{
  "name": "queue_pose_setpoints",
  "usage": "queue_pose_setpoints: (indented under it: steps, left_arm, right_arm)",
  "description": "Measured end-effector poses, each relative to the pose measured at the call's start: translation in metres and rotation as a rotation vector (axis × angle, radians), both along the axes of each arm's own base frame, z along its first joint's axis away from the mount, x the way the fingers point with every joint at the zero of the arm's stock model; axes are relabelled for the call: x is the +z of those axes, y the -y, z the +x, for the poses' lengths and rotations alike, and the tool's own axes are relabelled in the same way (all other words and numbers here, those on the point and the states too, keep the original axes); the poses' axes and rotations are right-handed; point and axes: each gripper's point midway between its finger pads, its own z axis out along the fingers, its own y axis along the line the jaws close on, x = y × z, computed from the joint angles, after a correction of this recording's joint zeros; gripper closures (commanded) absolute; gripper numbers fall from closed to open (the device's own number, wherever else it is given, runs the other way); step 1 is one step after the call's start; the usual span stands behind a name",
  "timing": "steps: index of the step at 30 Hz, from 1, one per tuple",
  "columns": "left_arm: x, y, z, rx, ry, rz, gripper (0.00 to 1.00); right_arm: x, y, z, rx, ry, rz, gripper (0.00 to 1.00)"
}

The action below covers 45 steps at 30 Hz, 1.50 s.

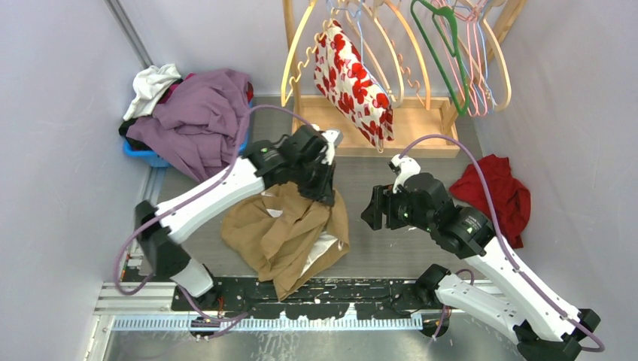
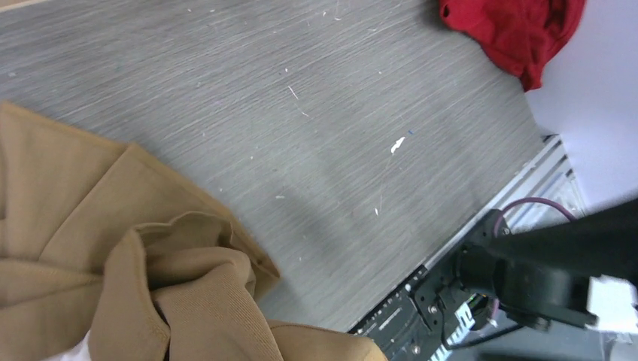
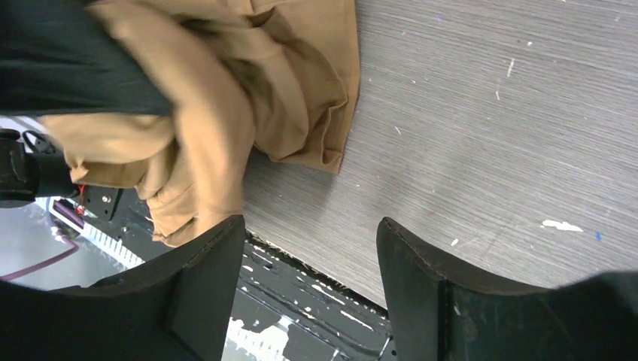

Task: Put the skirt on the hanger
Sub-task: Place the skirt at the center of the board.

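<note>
A tan skirt (image 1: pixel 286 233) lies crumpled on the grey table in the middle, with white lining showing. My left gripper (image 1: pixel 325 188) is at its far right edge and is shut on a bunch of the fabric. The skirt fills the lower left of the left wrist view (image 2: pixel 113 286), where the fingers are hidden. My right gripper (image 1: pixel 374 214) is open and empty, just right of the skirt and pointed at it. In the right wrist view its fingers (image 3: pixel 214 286) frame the table edge, with the skirt (image 3: pixel 293 98) ahead. Several empty hangers (image 1: pixel 451 53) hang on the rack at the back.
A red and white floral garment (image 1: pixel 352 83) hangs on one hanger above the wooden rack base (image 1: pixel 410 124). A pile of purple and white clothes (image 1: pixel 199 120) sits in a blue bin (image 1: pixel 143 154) at back left. A red garment (image 1: pixel 496 195) lies at right.
</note>
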Motion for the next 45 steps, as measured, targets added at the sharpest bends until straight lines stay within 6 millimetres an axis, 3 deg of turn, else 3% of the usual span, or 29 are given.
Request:
queue_pose_setpoints:
  steps: [6, 10, 12, 14, 15, 18, 23, 25, 27, 31, 33, 41, 45]
  left_arm:
    - [-0.049, 0.049, 0.038, -0.046, -0.014, 0.044, 0.97]
    - [-0.060, 0.082, 0.064, -0.088, 0.024, 0.033, 0.96]
    - [-0.057, 0.095, 0.075, -0.104, 0.055, 0.013, 0.89]
    - [-0.055, 0.104, 0.085, -0.116, 0.079, -0.002, 0.73]
    - [-0.054, 0.106, 0.089, -0.119, 0.091, -0.006, 0.70]
    - [-0.067, 0.096, 0.095, -0.099, 0.105, 0.022, 0.67]
    - [-0.105, 0.037, 0.078, -0.018, 0.070, 0.173, 0.65]
    - [-0.100, 0.018, 0.070, 0.018, 0.077, 0.202, 0.66]
    - [-0.081, 0.001, 0.062, 0.058, 0.111, 0.206, 0.67]
    - [-0.038, -0.011, 0.045, 0.097, 0.197, 0.153, 0.63]
    - [-0.030, -0.016, 0.038, 0.113, 0.226, 0.147, 0.62]
    - [-0.064, -0.035, 0.026, 0.142, 0.191, 0.256, 0.72]
    - [-0.068, -0.037, 0.004, 0.121, 0.185, 0.262, 0.75]
  right_arm:
    - [-0.001, 0.009, -0.003, -0.028, -0.002, -0.021, 0.34]
    - [-0.003, 0.010, -0.001, -0.043, -0.008, -0.026, 0.34]
    - [-0.004, 0.010, 0.000, -0.050, -0.015, -0.028, 0.34]
    - [-0.005, 0.010, 0.000, -0.055, -0.020, -0.029, 0.34]
    - [-0.005, 0.009, 0.001, -0.057, -0.023, -0.029, 0.34]
    - [-0.007, 0.008, 0.002, -0.061, -0.029, -0.024, 0.33]
    - [-0.023, 0.007, 0.002, -0.073, -0.061, -0.034, 0.33]
    - [-0.029, 0.006, 0.002, -0.077, -0.077, -0.043, 0.34]
    - [-0.034, 0.004, 0.004, -0.082, -0.093, -0.048, 0.34]
    - [-0.045, -0.003, 0.009, -0.090, -0.123, -0.049, 0.34]
    - [-0.055, -0.008, 0.010, -0.088, -0.150, -0.048, 0.35]
    - [-0.095, -0.031, 0.002, -0.045, -0.260, -0.027, 0.40]
    - [-0.119, -0.045, -0.013, -0.002, -0.314, -0.032, 0.43]
